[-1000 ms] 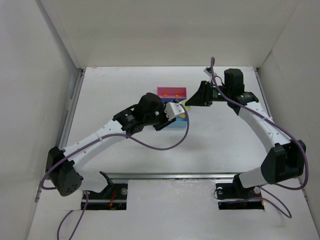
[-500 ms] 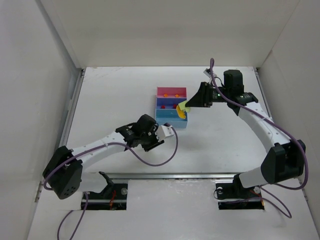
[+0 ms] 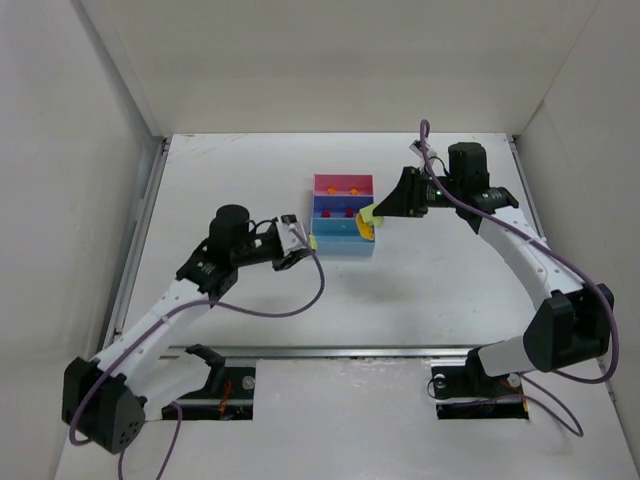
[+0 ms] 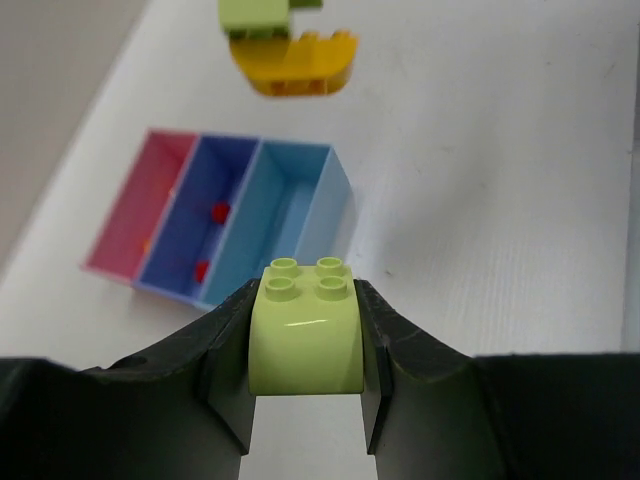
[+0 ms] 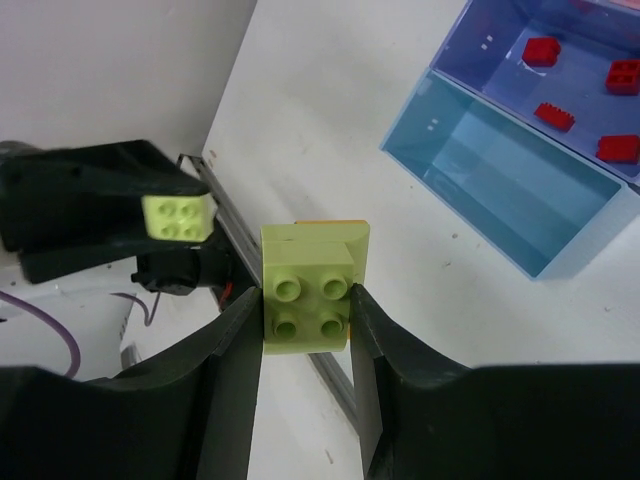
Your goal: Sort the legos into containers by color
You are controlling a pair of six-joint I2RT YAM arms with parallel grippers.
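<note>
The tray's pink bin (image 3: 343,180) holds two orange legos (image 3: 332,189). The dark blue bin (image 3: 340,204) holds red legos (image 3: 349,212), also seen in the right wrist view (image 5: 541,50). The light blue bin (image 3: 340,238) is empty in both wrist views (image 4: 283,215) (image 5: 510,175). My left gripper (image 3: 303,238) (image 4: 307,300) is shut on a lime-green lego (image 4: 305,335), just left of the light blue bin. My right gripper (image 3: 374,212) (image 5: 307,300) is shut on a lime-green lego (image 5: 307,285) joined to an orange-yellow piece (image 5: 330,223), held at the tray's right edge.
White walls close in the table on the left, back and right. A metal rail (image 3: 330,352) runs along the near edge and another along the left side (image 3: 140,230). The arms' purple cables (image 3: 290,308) hang over the table.
My left arm has pulled back from over the light blue bin and swung left, still holding the lime-green lego. My right arm has hardly moved.
</note>
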